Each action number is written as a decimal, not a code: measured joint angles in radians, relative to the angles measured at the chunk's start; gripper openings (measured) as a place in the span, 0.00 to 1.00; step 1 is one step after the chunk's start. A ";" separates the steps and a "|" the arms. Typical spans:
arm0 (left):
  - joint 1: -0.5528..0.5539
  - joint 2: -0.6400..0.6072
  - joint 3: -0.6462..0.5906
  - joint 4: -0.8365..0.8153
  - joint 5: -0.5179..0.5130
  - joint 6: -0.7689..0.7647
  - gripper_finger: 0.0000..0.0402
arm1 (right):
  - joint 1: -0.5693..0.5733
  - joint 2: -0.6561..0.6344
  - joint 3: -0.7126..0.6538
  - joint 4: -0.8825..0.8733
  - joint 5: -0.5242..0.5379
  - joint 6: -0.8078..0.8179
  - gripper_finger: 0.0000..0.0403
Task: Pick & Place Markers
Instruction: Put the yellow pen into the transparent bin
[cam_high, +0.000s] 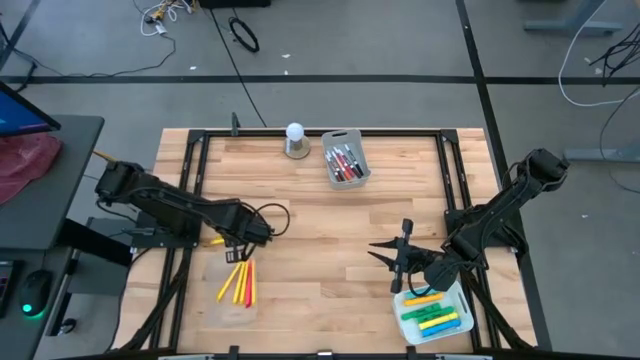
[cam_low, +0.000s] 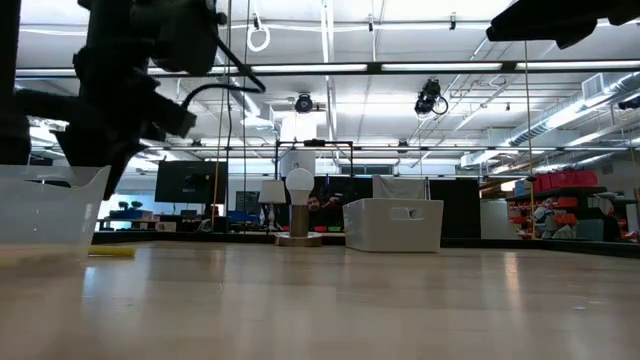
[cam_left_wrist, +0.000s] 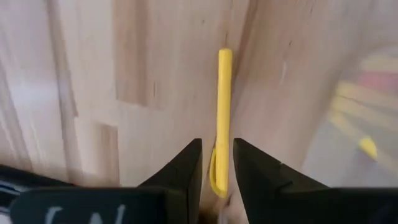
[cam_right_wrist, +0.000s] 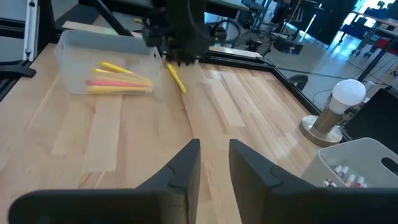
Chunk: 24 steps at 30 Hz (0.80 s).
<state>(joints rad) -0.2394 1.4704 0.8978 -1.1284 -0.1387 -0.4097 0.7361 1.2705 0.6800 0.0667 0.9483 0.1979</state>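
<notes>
Left gripper fingers hover over a yellow marker at frame bottom; its near end is visible, long axis running vertically up-frame. Right gripper stands spread, empty, at lower right centre. Clear bin holds blurred markers, count uncertain.

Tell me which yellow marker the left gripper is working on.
The lone yellow marker below the left gripper's fingers, outside the clear plastic bin; the other markers lie inside it.

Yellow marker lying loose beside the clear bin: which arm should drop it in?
Left. Its claw already hovers over the yellow marker, right beside the clear bin. The right claw hovers far off near the bin of sorted markers.
</notes>
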 joint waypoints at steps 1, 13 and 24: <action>0.001 -0.021 0.000 -0.007 0.000 -0.009 0.24 | 0.000 0.000 0.000 0.000 0.000 -0.002 0.21; 0.071 -0.283 -0.184 -0.005 0.078 -0.322 0.25 | 0.000 0.000 0.000 0.001 -0.052 -0.004 0.21; 0.061 -0.286 -0.355 0.334 0.185 -0.439 0.54 | 0.000 0.000 0.000 0.001 -0.052 -0.021 0.21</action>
<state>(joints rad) -0.1779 1.1839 0.5429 -0.7946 0.0467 -0.8488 0.7361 1.2701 0.6800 0.0681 0.8963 0.1764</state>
